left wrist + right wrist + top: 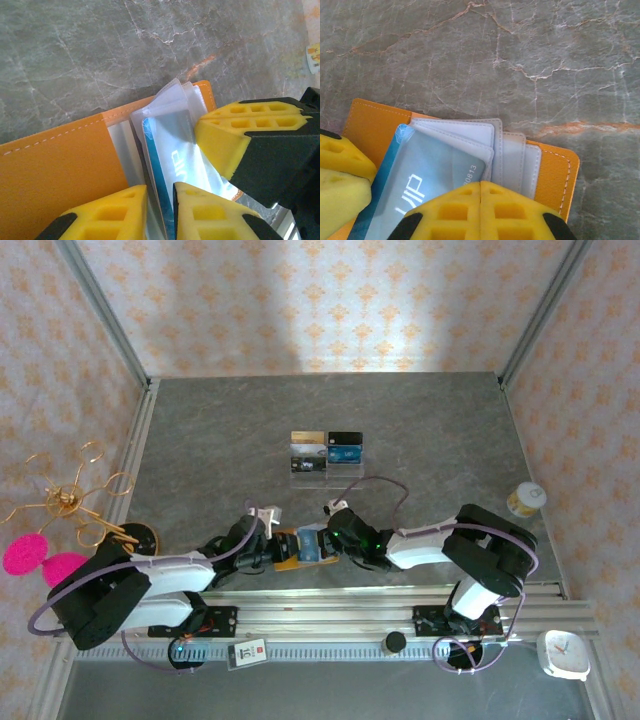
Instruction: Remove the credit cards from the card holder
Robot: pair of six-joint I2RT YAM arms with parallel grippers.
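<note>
Centrally, by the near edge of the grey marbled table (430, 430), the tan-orange leather card holder (287, 558) lies open, white stitching along its rounded border. Translucent plastic sleeves (515, 150) fan from it; one encloses a glossy light blue card (420, 185). Left gripper (160, 212): yellow ribbed fingers (115, 215) narrowly parted about sleeve and card edges; whether they pinch cannot be told. Right gripper (480, 202): closed flush, tips on the sleeve over that card. Five flat rectangular cards (327, 452) rest mid-table on a clear stand (326, 474).
</note>
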